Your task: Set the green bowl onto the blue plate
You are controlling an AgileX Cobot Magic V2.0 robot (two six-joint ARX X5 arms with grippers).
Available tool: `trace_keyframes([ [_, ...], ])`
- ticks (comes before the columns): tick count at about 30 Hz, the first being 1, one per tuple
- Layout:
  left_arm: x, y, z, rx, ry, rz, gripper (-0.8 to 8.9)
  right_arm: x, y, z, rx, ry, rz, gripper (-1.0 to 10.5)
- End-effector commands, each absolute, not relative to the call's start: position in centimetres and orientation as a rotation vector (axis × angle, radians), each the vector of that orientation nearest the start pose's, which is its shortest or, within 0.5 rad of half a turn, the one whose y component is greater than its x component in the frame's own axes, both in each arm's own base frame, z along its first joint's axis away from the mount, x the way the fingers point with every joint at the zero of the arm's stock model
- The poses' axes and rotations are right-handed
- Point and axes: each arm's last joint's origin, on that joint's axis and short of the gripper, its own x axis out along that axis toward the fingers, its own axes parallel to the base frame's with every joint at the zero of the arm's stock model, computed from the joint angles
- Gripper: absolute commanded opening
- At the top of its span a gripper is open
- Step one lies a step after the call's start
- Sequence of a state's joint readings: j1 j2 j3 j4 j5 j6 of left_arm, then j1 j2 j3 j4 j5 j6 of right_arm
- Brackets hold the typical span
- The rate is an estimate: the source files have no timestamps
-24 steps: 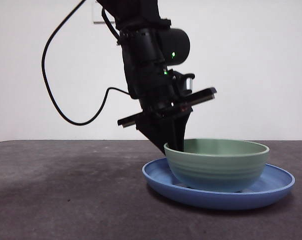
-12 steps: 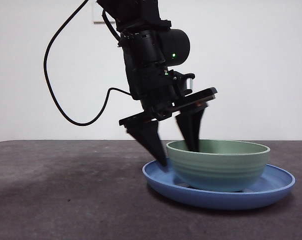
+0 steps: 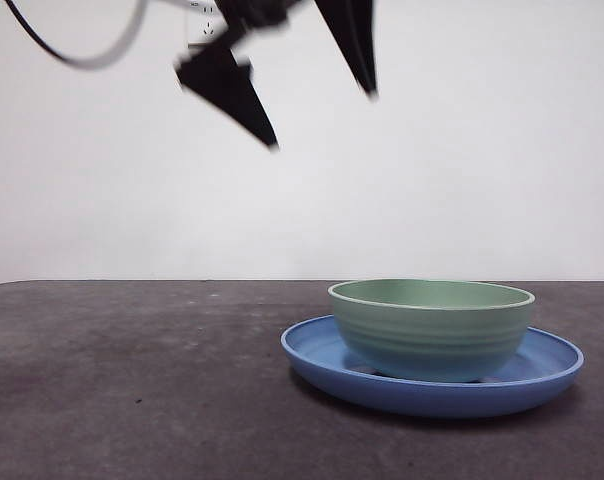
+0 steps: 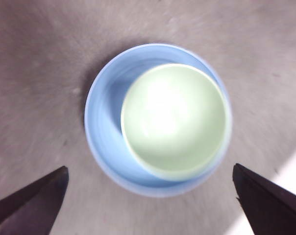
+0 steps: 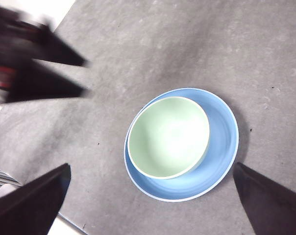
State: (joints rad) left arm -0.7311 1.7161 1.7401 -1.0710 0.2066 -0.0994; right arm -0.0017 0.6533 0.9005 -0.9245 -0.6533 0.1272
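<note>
front view has the green bowl (image 3: 432,328) sitting inside the blue plate (image 3: 312,352) on the desk (image 3: 132,380), with the left end effector (image 3: 317,110) spread wide high above and to the left of it, empty; the right end effector (image 5: 148,210) also gapes wide.

table (image 3: 132,400): dark grey, matte, faintly mottled | wall (image 3: 482,150): plain white, behind table's far edge
</note>
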Motion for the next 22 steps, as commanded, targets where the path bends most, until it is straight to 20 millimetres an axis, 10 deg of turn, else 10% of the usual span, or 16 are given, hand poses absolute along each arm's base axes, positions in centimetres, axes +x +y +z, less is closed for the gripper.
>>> trace_keyframes([
  [1, 23.4, -22.2, 37.7, 0.237, 1.027, -0.837, 6.34, 10.4, 1.7, 33.0, 0.326, 0.672, 0.591, 6.6],
  [8, 16.2, -14.5, 43.3, 0.233, 0.794, -0.870, 6.33, 10.4, 1.7, 33.1, 0.324, 0.667, 0.592, 6.6],
  [22, 5.8, -4.6, 38.5, 0.143, 0.588, -0.776, 6.26, 10.4, 1.7, 33.0, 0.327, 0.674, 0.592, 6.6],
])
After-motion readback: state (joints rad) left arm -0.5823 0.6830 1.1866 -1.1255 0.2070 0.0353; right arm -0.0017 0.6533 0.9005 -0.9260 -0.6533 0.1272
